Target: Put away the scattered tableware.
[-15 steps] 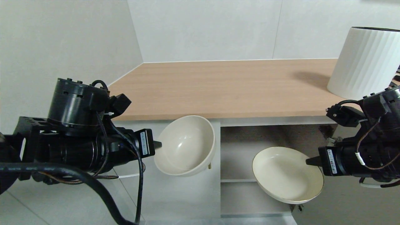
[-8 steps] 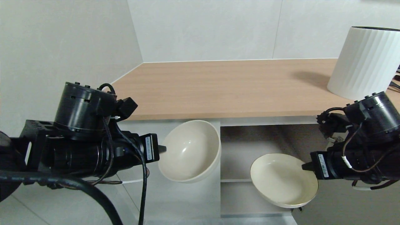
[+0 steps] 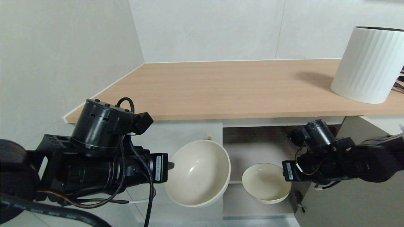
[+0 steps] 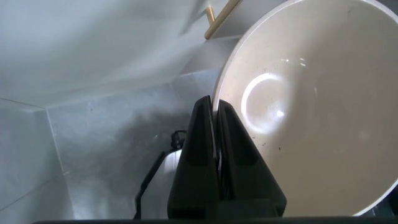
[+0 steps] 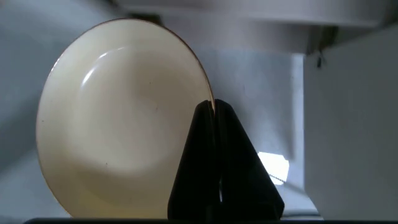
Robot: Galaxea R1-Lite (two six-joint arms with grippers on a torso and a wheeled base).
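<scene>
My left gripper (image 3: 171,164) is shut on the rim of a deep cream bowl (image 3: 198,172), held in the air in front of the closed left cabinet door (image 3: 186,132), below the countertop. The same bowl (image 4: 311,99) is pinched at its edge by the left gripper (image 4: 216,118) in the left wrist view. My right gripper (image 3: 283,170) is shut on the rim of a shallow cream bowl (image 3: 265,183), held in front of the open right cabinet compartment (image 3: 252,148). In the right wrist view the bowl (image 5: 118,118) has a thin gold rim clamped by the right gripper (image 5: 213,107).
A wooden countertop (image 3: 227,88) runs above the cabinet. A white ribbed lampshade (image 3: 369,63) stands at its right end. The open cabinet door (image 3: 350,201) hangs to the right of the compartment. A small brass knob (image 3: 209,138) sits on the closed door. Walls close the left side and back.
Both arms dropped lower. The left gripper carried the bowl down and right, below the countertop edge. The right gripper moved the bowl down and left, in front of the open cabinet compartment.
</scene>
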